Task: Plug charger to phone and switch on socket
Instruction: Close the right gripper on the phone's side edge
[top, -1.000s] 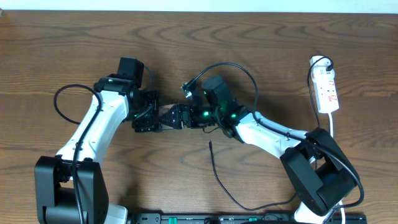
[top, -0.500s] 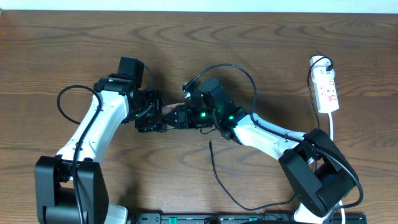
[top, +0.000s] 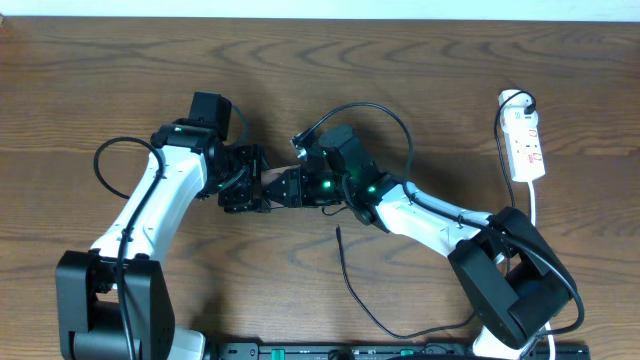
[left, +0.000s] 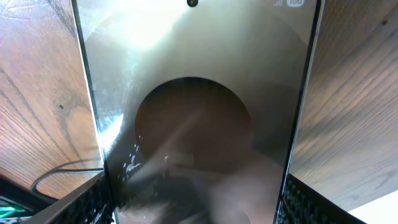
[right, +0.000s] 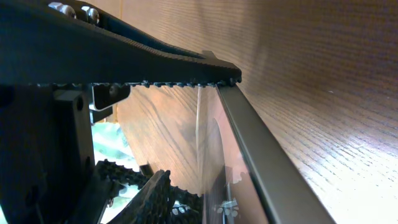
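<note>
My left gripper (top: 243, 190) is clamped on the phone (left: 199, 93) near the centre of the table (top: 100, 80). At its 3 o'clock my right gripper (top: 285, 188) brackets the phone's end, upper finger touching; clamped or not, I cannot tell. The charger (top: 352, 290) lies loose at 5 o'clock, and the socket (top: 526, 145) is at 2 o'clock.

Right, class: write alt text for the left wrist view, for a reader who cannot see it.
A phone with a glossy, reflective screen fills the frame, held between the left pincer's ribbed fingers, wooden table behind it.
</note>
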